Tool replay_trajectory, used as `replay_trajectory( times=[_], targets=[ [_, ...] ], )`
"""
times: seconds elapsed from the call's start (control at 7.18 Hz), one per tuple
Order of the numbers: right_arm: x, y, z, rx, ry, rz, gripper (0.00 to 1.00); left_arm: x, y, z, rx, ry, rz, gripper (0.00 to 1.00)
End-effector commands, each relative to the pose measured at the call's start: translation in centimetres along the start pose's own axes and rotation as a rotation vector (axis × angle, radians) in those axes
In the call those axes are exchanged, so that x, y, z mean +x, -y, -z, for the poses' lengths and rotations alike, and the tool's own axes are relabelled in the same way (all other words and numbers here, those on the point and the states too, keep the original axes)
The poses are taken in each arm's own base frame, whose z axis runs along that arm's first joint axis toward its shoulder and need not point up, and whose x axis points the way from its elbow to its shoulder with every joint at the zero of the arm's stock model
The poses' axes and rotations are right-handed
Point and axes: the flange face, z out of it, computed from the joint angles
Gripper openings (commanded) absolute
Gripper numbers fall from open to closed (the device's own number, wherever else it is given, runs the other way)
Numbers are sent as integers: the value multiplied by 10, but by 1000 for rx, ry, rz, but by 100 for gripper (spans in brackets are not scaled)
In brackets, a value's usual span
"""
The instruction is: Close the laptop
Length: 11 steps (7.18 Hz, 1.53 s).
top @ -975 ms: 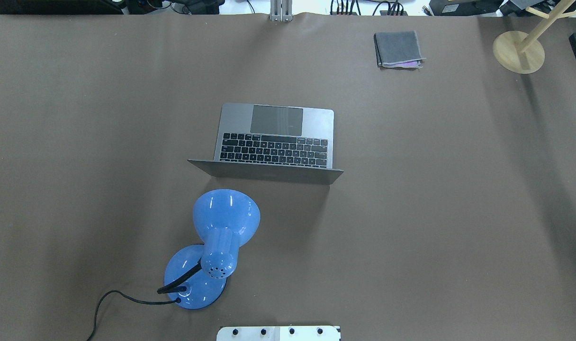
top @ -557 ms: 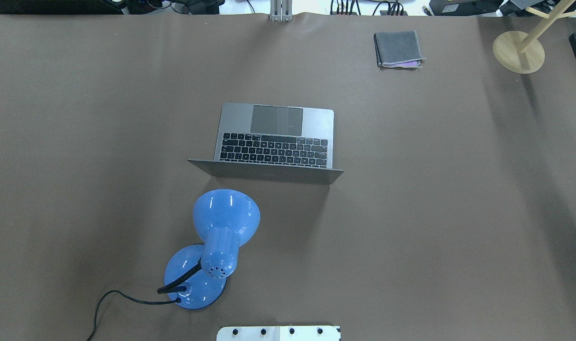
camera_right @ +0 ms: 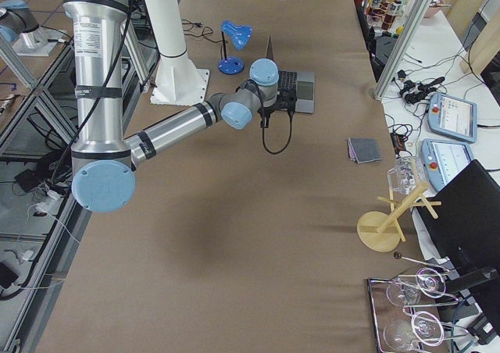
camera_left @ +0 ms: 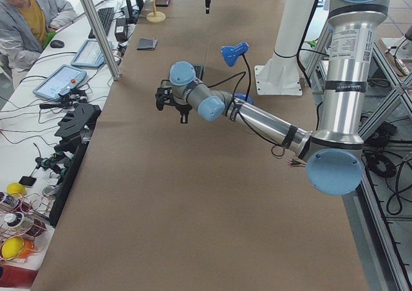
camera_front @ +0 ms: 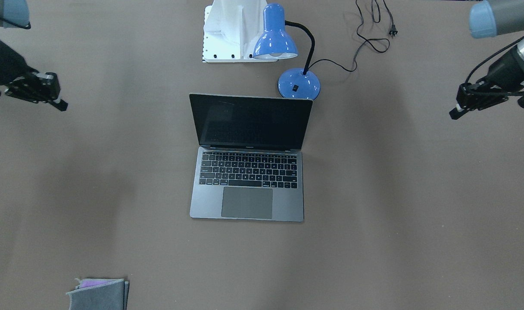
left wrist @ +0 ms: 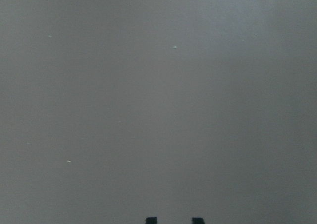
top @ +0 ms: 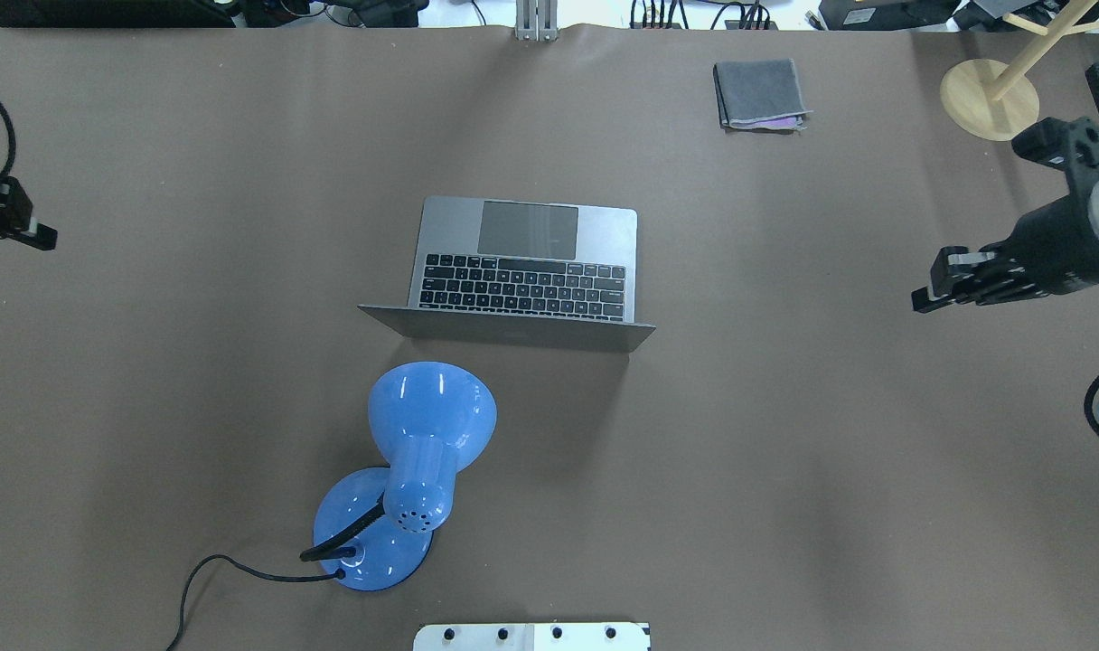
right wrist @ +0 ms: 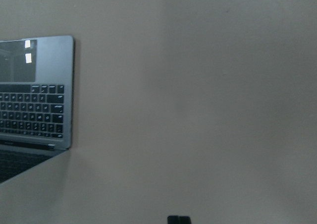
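Open laptop (top: 527, 262) at the centre of the overhead frame, flat on the brown table (top: 784, 452). Keyboard and trackpad toward the top edge, lid raised near upright along the lower side, dark screen showing in the front-facing view. Well apart from both claws.

Left gripper (top: 45, 239) at the far left edge of the overhead frame, slightly above the laptop's level, hovering over bare table. In its wrist view, two dark fingertips (left wrist: 151, 220) at the bottom edge with a small gap of table between them: slightly parted, holding and touching nothing.

Right gripper (top: 920, 301) at the far right edge, about level with the laptop's hinge. In its wrist view, fingertips pressed together as one dark block at bottom centre, closed on nothing, with one corner of the laptop in the left part of that frame.

Blue desk lamp (top: 423, 452) near the lid, just below it in the overhead frame. Grey pouch (top: 759, 93) at upper right, well apart.
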Motion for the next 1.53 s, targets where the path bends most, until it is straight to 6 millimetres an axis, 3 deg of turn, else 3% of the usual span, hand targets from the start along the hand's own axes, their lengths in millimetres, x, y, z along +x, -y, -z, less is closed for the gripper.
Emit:
replay_trajectory(
  times=[0.0,0.14,0.42,0.56,0.7,0.84,1.11,1.39],
  targets=[
    [-108,-39,-38,-29,78,-94,0,85,-17,-21,-53,-64,-1,0],
    [-137,-54,-48,-57,106,-107,0,108,-29,-24,-69,-86,-24,0],
    [-170,-78,-71,-52,121,-75,0,159,-56,-47,-139,-125,-55,0],
    [-175,-84,-75,-59,123,-69,0,181,-68,-61,-173,-132,-30,0],
    [-177,-87,-77,-67,124,-77,0,188,-73,-67,-189,-135,-31,0],
    [-194,-89,-83,-71,138,-66,0,189,-76,-73,-201,-130,-31,0],
    [-218,-70,-94,9,113,-77,0,204,-89,-89,-230,-132,-57,0],
    [-216,-59,-102,77,88,-76,0,215,-84,-91,-228,-139,-63,0]
  ],
)
